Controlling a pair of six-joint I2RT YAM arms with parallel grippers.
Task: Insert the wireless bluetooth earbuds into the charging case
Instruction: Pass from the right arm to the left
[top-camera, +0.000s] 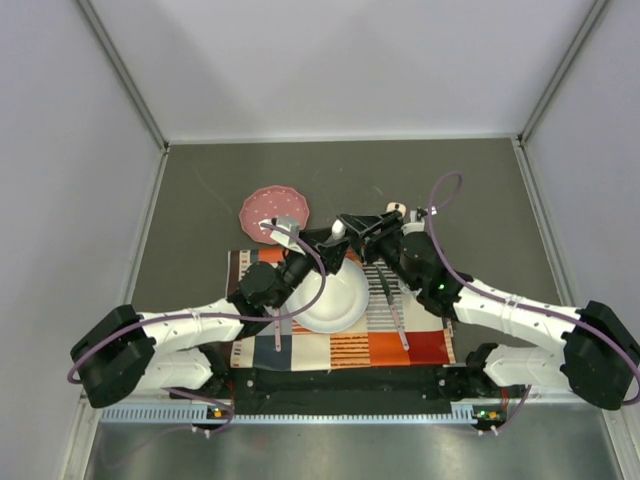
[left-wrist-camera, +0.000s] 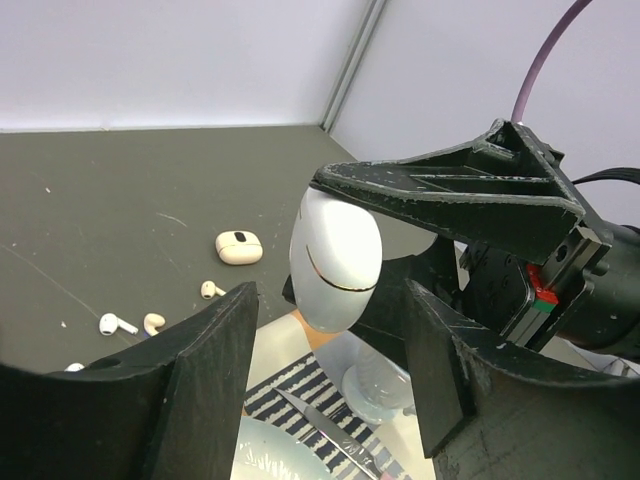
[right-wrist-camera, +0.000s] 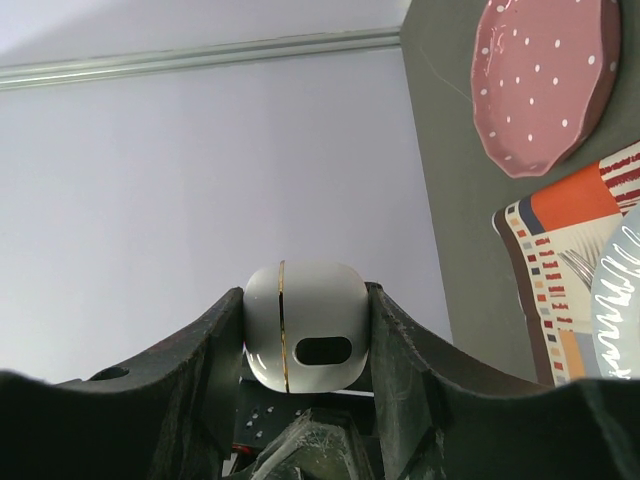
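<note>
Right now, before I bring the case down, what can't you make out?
- Top view: earbuds too small to pick out.
- Left wrist: a white speck, half cut off by the left end effector; earbud or not, unclear.
- Right wrist: underside of the white case, buried in the right end effector; earbuds out of frame.

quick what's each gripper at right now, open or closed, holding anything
left gripper: open, nothing gripped
right gripper: closed on the white charging case, held up off the table
</note>
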